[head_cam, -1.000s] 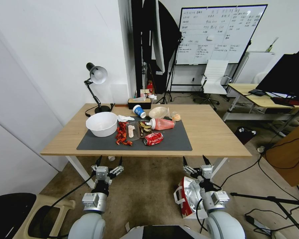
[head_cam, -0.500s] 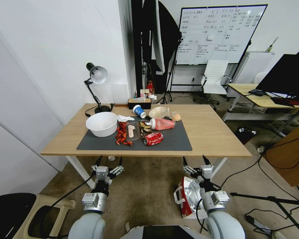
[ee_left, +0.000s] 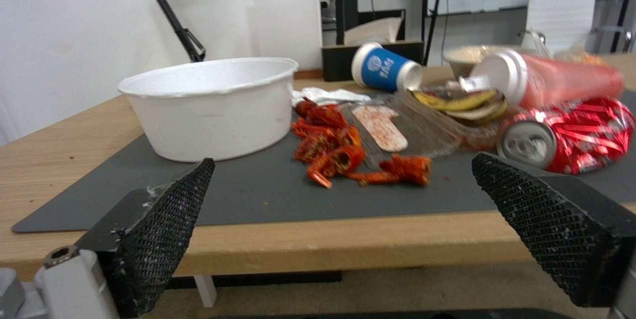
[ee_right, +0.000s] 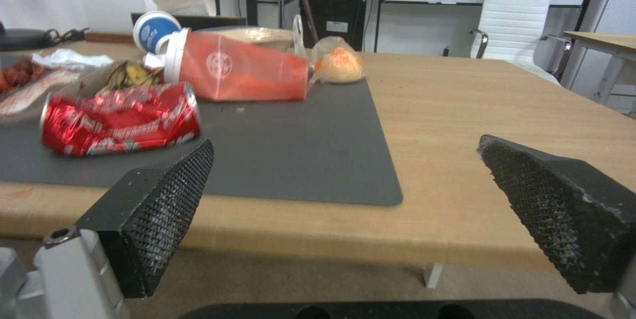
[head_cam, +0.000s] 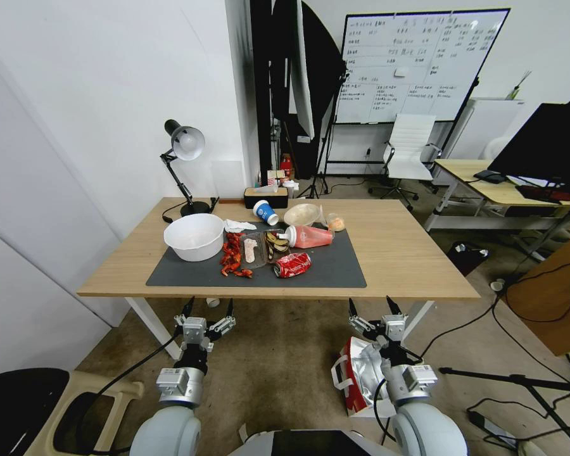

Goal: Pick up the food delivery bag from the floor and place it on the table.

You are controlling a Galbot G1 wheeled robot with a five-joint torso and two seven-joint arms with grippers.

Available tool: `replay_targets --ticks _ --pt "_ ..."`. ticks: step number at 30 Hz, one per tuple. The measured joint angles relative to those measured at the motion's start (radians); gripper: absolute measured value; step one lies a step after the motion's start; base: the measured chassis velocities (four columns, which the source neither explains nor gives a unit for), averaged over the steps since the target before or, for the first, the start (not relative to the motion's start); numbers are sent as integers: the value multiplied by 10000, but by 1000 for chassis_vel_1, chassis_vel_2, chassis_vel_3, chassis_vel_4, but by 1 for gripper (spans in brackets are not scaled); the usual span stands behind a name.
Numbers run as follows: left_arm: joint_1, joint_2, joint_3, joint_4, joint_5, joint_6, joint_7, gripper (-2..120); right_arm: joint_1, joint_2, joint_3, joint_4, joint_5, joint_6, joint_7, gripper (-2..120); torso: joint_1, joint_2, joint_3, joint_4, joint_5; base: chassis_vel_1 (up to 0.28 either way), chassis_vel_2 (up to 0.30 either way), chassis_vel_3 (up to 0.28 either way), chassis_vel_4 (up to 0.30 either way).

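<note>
The food delivery bag (head_cam: 360, 375), red-sided with a crinkly silver lining and white straps, sits on the floor in front of the table (head_cam: 411, 253), partly hidden behind my right arm. My right gripper (head_cam: 372, 308) hangs open just above and beyond the bag, short of the table's front edge (ee_right: 464, 229). Over on the other side, my left gripper (head_cam: 207, 309) is open too, empty, level with the right one and facing the table (ee_left: 59, 145).
A dark grey mat (head_cam: 335, 269) holds a white bowl (head_cam: 194, 236), red food scraps (head_cam: 232, 254), a crushed red can (head_cam: 292, 265) and a toppled red cup (head_cam: 309, 236). A lamp (head_cam: 185, 149) stands at the back left. Cables and a stand (head_cam: 519, 383) cross the floor to the right.
</note>
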State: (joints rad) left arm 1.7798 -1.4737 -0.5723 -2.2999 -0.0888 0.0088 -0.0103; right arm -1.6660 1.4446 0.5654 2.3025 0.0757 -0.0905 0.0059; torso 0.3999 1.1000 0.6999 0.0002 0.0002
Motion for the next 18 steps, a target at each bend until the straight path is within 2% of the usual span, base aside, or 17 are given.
replay_targets --ticks 1,4,6,11,13,18 --pt "-74 87 -81 0 -302 36 -46 100 333 -134 47 29 185 -206 22 100 2 -1 1 10 -3 0 0 0 0" --pt "-277 340 -304 0 -1116 134 -168 100 528 -314 139 93 499 -441 -115 100 4 -1 2 -4 -2 0 0 0 0" --pt "-295 364 -313 0 -1226 145 -170 100 523 -320 142 110 530 -469 -143 100 2 -1 1 -5 -5 0 0 0 0" --pt "-543 679 -587 -1 -2265 237 -175 100 500 -318 156 116 533 -478 -154 100 1 -1 0 -4 -3 0 0 0 0" --pt "-722 913 -784 -5 -3040 311 -182 100 490 -320 172 112 533 -474 -155 100 1 -1 1 -3 -3 0 0 0 0" --pt "-928 1179 -1018 -9 -3878 387 -192 100 477 -307 177 113 534 -469 -161 100 1 0 0 -5 -1 0 0 0 0"
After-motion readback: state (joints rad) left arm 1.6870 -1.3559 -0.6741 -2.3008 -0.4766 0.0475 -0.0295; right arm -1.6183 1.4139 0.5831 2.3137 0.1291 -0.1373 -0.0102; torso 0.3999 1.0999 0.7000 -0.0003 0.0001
